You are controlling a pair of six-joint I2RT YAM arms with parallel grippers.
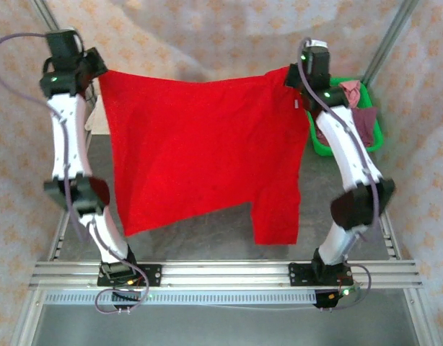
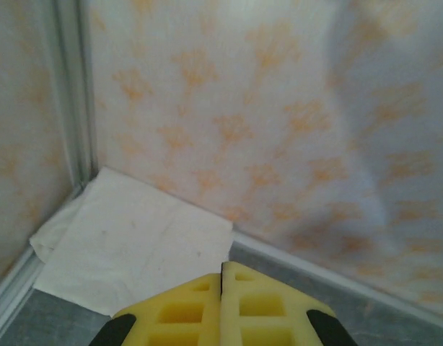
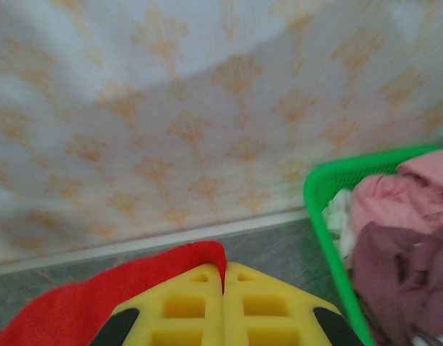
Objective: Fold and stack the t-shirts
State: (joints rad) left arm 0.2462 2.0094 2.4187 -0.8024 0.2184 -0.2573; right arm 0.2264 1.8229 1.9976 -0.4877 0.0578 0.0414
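Two shirts out: the red shirt (image 1: 200,151) is in the air and the white shirt (image 2: 135,245) is lying down.
Left gripper (image 1: 96,71): the yellow fingers are pressed together. Seen from above, one top corner of the red shirt runs into them, so I read them as clamped on it, though its own camera shows no red at the tips.
Right gripper (image 3: 223,268): clenched, with a fold of red cloth pinched at the tips.
Red shirt: spread between the two sets of jaws and hanging below them. The top edge is fairly taut, and the longest flap hangs under the right jaws. I cannot tell whether the hem touches the surface.
White shirt: folded flat, ahead of and below the left jaws, tucked into the far corner.
Basket (image 3: 330,180): green, to the right of and below the right jaws. A pink shirt (image 3: 395,198) and a maroon shirt (image 3: 395,259) are bundled inside, unfolded.
Done, by my reading: one shirt folded and set down; the red one lifted and opened out.
Left: lay the red one flat, fold it, set it on the white one, then do the same for those in the basket.
Table (image 1: 207,241): grey, matt, bare beneath the hanging cloth.
Room: a pale curtain (image 2: 279,108) with an orange pattern hangs beyond both jaws. Metal posts stand at the corners, and rails (image 1: 229,274) run along the near edge.
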